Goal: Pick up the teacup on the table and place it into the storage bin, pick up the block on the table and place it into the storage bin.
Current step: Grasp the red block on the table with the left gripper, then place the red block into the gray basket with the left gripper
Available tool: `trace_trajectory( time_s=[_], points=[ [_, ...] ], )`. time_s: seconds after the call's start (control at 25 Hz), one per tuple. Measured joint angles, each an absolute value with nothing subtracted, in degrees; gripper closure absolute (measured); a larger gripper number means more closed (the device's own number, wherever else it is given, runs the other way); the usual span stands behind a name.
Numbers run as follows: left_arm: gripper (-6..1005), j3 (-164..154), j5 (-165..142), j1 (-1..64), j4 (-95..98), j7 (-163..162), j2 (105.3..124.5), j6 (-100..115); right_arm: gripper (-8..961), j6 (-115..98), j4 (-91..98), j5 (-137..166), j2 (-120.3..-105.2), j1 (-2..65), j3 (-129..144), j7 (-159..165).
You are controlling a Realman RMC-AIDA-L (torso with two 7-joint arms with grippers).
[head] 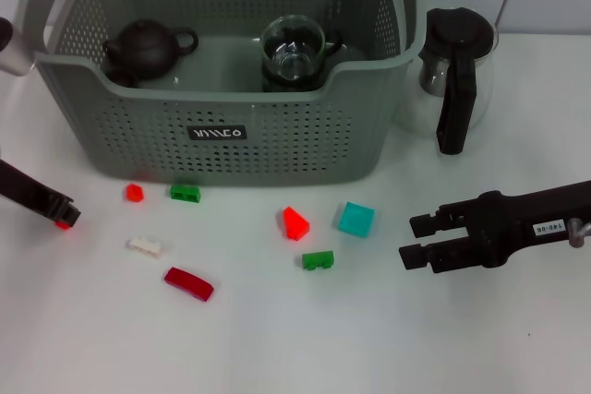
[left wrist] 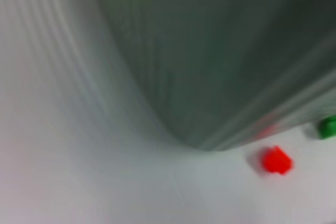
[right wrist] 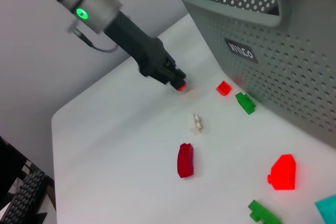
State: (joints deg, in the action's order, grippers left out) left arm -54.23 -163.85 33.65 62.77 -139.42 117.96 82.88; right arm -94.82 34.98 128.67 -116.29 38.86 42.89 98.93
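The left hand (head: 63, 219) pinches a small red block (right wrist: 181, 87) low over the worktop (head: 277, 339), left of the grey perforated storage bin (head: 222, 126) already holding the glass teacup (head: 293, 51), presumably for lifting in; the right hand (head: 416, 239) hovers spread.

The head camera looks forward and down over the table (head: 277, 348), taking in the storage bin (head: 222, 126) and the scattered blocks. The left wrist camera sits close against the bin's wall. The right wrist camera looks across the table; only it and the head camera show the held red block (head: 135, 193) (left wrist: 276, 160) (right wrist: 224, 88).
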Motion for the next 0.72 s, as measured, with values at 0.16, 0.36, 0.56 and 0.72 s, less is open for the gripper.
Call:
trace_trajectory(
  time_s=[0.16, 0.36, 0.56, 0.72],
  points=[
    [796, -53.19, -163.66, 33.28, 70.71, -138.31, 118.19, 90.39, 243, -94.83, 34.98, 128.67, -116.22, 38.83, 42.89, 99.03],
    [786, -44.77, -160.19, 34.36, 76.45, -132.27, 118.00, 98.54, 243, -94.66, 34.98, 128.67, -116.32, 38.52, 42.80, 99.04],
    [775, -32.97, -148.17, 35.88, 75.22, -123.77, 115.88, 105.74, 243, -94.63, 35.03, 128.67, -116.34, 38.41, 42.53, 99.60],
    [767, -24.21, -138.30, 36.16, 70.84, -117.72, 112.86, 112.69, 243, -94.70, 35.25, 128.67, -116.20, 38.41, 42.87, 100.50]
  ],
)
